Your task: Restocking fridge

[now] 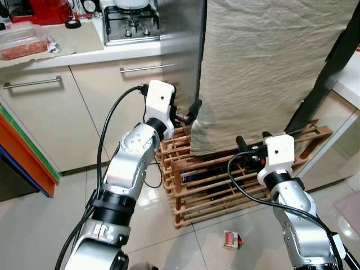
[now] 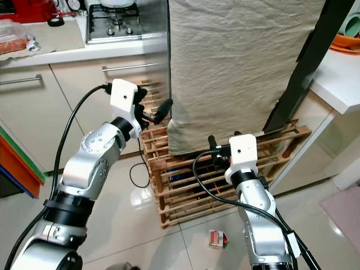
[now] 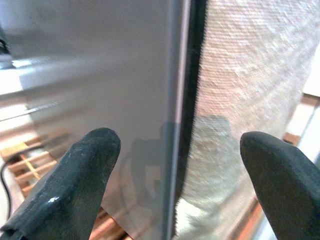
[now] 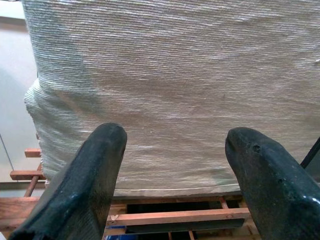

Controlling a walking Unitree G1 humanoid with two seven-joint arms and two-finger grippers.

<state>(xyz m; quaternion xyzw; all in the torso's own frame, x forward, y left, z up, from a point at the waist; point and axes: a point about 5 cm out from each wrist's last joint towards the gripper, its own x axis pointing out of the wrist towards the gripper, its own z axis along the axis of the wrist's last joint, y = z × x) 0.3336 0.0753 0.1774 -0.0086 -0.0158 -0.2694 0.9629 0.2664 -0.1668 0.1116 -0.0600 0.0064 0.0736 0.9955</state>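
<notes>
The fridge has a steel side panel (image 1: 185, 50), and a beige cloth (image 1: 264, 67) hangs over its front. My left gripper (image 1: 191, 115) is raised at the fridge's left front corner. In the left wrist view it (image 3: 180, 145) is open, and the dark seam between the steel panel (image 3: 100, 75) and the cloth (image 3: 250, 75) lies between its fingers. My right gripper (image 1: 251, 142) is lower, just in front of the cloth's bottom hem. In the right wrist view it (image 4: 175, 145) is open and empty, facing the cloth (image 4: 170, 70).
A wooden slatted rack (image 1: 208, 180) stands on the floor under the fridge front. A small carton (image 1: 231, 239) lies on the tiles near my right arm. The counter at back left carries a hob (image 1: 132, 25) and a plastic container (image 1: 22, 42). A white table edge (image 1: 349, 84) is at right.
</notes>
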